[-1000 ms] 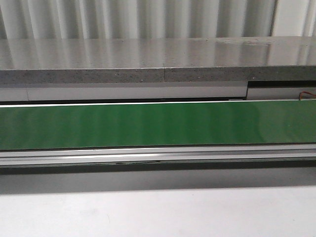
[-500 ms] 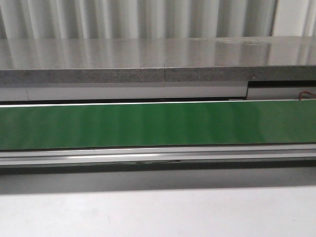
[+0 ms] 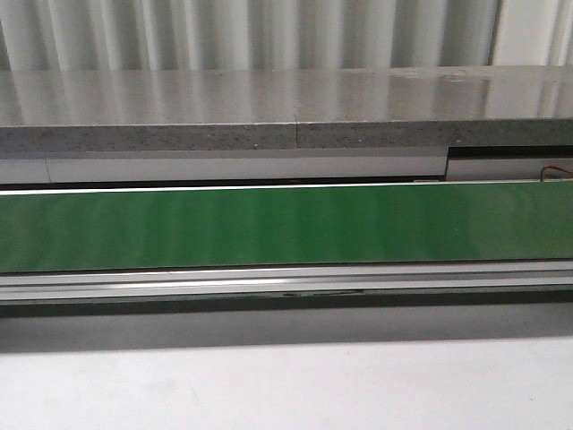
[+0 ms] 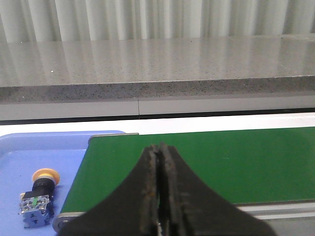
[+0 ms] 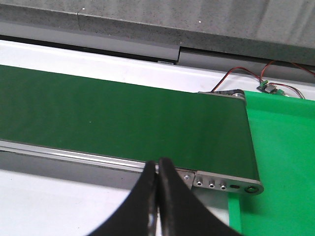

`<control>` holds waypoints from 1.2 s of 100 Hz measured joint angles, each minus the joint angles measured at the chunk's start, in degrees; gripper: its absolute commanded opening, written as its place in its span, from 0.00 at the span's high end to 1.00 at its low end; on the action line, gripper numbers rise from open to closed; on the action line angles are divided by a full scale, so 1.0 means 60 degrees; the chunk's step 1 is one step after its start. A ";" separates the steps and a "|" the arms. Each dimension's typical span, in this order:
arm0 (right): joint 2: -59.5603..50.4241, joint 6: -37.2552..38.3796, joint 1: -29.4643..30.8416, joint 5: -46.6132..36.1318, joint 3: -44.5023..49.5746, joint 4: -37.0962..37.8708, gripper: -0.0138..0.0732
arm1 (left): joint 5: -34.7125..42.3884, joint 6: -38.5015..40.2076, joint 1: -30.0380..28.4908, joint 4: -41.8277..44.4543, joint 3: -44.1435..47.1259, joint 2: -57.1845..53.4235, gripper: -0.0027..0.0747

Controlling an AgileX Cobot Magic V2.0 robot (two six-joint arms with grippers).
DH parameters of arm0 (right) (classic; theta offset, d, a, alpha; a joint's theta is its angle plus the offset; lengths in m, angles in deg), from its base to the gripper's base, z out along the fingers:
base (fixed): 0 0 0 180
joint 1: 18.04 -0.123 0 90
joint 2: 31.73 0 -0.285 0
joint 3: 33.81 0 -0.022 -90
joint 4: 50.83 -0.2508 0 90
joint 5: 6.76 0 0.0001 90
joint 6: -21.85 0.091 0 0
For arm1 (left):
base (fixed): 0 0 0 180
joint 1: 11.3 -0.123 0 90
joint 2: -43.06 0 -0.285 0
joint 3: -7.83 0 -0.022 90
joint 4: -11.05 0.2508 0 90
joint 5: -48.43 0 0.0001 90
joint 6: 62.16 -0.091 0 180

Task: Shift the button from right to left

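Both my claws are pressed together on nothing: the left claw (image 4: 158,196) hangs over the near edge of the green belt (image 4: 206,162) at its left end, the right claw (image 5: 157,196) over the near rail at the belt's right end. The button (image 4: 38,196) lies on its side in the blue tray (image 4: 29,147) just beside the left end of the belt, yellow-orange ring away from me, blue-grey block with its green dot nearer. It looks already delivered to the left, so this piece seems done.

What could go wrong, as I judge it: if another button rides down the belt, my left claw has to part before it drops, or the tips will knock the piece off the rail. On the right, the thin wires (image 5: 246,73) by the green tray (image 5: 280,147) could snag a careless sweep.

Count: one button, one belt, one blue tray, one green tray, two claws. The front view shows only bare belt and white desk (image 3: 286,385), no button there
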 measured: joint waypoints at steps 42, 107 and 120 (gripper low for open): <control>0.0000 0.0000 0.0000 0.0000 0.0000 0.0000 0.92 | 0.0297 0.0007 0.0000 0.0000 0.0016 -0.0034 0.99; 0.0000 0.0000 0.0000 0.0000 0.0000 0.0000 0.92 | 0.0297 0.0007 0.0000 0.0000 0.0016 -0.0034 0.99; 0.0000 0.0000 0.0000 0.0000 0.0000 0.0044 0.92 | 0.0297 0.0007 0.0000 0.0000 0.0016 -0.0034 0.99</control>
